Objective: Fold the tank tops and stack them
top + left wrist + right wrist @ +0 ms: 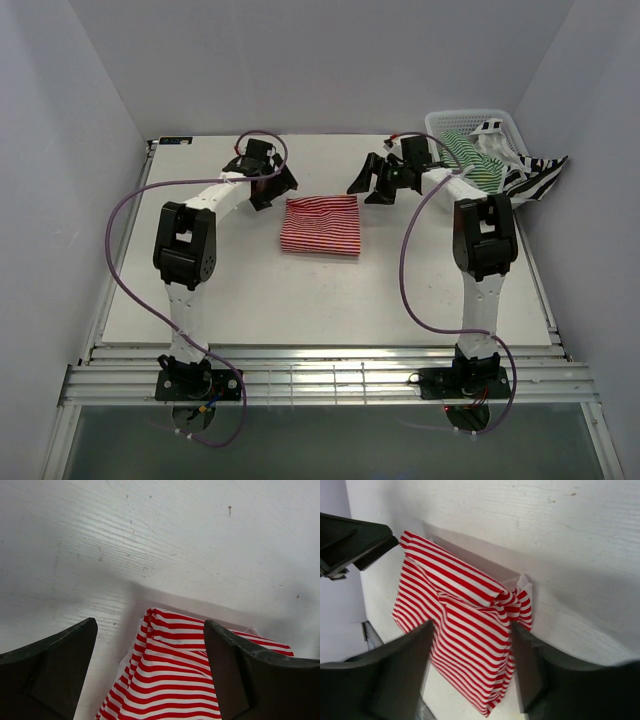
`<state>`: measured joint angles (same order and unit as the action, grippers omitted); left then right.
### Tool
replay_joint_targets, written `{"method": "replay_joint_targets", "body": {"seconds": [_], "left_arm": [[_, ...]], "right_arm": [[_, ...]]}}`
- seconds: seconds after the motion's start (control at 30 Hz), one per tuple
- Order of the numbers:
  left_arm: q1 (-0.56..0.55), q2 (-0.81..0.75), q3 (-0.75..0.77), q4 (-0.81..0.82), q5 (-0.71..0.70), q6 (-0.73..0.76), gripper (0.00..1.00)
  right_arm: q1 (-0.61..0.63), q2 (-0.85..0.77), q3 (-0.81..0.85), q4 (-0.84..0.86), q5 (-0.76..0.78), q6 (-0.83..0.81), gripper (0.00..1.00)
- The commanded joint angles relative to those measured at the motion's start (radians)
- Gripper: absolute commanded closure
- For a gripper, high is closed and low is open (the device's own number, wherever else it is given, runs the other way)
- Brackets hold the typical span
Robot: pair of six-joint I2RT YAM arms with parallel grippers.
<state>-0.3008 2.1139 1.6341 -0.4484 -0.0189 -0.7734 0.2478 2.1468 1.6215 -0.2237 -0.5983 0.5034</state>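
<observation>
The red-and-white tank top [320,225] lies folded into a square on the table's middle; it also shows in the left wrist view [180,675] and the right wrist view [465,630]. My left gripper [277,187] hovers open just left of its far left corner, holding nothing. My right gripper [370,185] hovers open just right of its far right corner, also empty. The green-and-white top [468,155] lies in the basket. The black-and-white top [535,175] hangs over the basket's right rim.
A white lattice basket [470,118] stands at the table's far right corner. The booth walls close in the left, back and right sides. The arm bases are at the near edge.
</observation>
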Motion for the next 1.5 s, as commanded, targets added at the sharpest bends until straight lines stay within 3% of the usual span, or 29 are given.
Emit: {"method": "replay_joint_targets", "body": {"seconds": [0.0, 0.17, 0.37, 0.6, 0.83, 1.07, 1.3, 1.47], "left_arm": [[-0.006, -0.123, 0.003, 0.0, 0.01, 0.029, 0.02], [-0.02, -0.236, -0.108, 0.053, 0.154, 0.025, 0.02], [-0.052, -0.287, -0.258, 0.14, 0.313, -0.007, 0.02], [-0.057, -0.351, -0.45, 0.249, 0.376, -0.023, 0.02], [-0.057, -0.341, -0.525, 0.243, 0.33, 0.026, 0.02], [-0.057, -0.358, -0.55, 0.244, 0.295, 0.074, 0.02], [-0.057, -0.422, -0.467, 0.235, 0.27, 0.098, 0.02], [-0.057, -0.48, -0.425, 0.241, 0.228, 0.089, 0.02]], "right_arm": [[-0.001, -0.105, 0.003, -0.006, -0.038, -0.034, 0.09], [0.034, -0.229, -0.132, 0.046, -0.046, -0.037, 0.1], [0.09, -0.214, -0.196, 0.105, -0.081, 0.006, 0.1], [0.127, -0.053, -0.029, 0.139, -0.098, 0.05, 0.1], [0.119, 0.139, 0.133, 0.146, -0.026, 0.118, 0.1], [0.102, 0.194, 0.199, 0.144, 0.005, 0.15, 0.1], [0.102, 0.036, 0.151, 0.11, -0.075, 0.073, 0.1], [0.1, -0.206, -0.168, 0.26, -0.118, 0.104, 0.1]]}}
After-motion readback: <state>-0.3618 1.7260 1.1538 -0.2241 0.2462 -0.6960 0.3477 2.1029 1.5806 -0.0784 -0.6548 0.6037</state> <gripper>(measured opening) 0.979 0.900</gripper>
